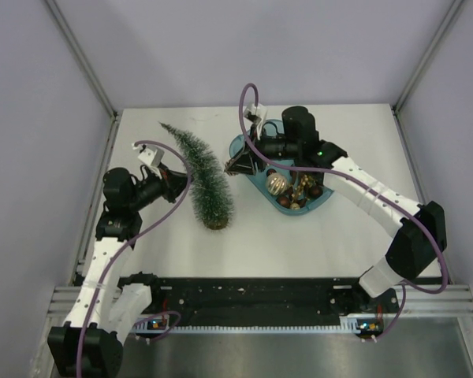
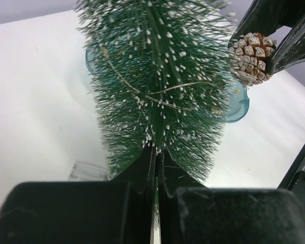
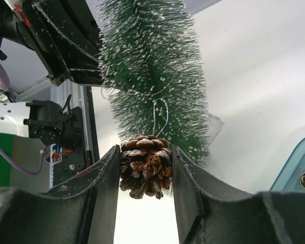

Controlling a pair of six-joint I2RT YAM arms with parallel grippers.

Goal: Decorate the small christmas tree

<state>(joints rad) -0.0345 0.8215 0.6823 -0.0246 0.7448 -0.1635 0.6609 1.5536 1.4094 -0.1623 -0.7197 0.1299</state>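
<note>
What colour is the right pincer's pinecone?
The small scaly pinecone is brown with whitish tips; clearest in right wrist view.

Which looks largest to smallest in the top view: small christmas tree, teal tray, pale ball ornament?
Tied: small christmas tree and teal tray, similar length, tray partly under right arm.
Smallest: pale ball ornament.

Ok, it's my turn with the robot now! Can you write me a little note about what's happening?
Left end effector: shut on the small christmas tree, which is tilted, just left of the teal tray.
Right end effector: shut on a pine cone, held right beside the tree's bristles.
Done: pine cone is out of the tray and up at the tree.
Left: hang it on, let go, then fetch the other ornaments from the tray.
</note>
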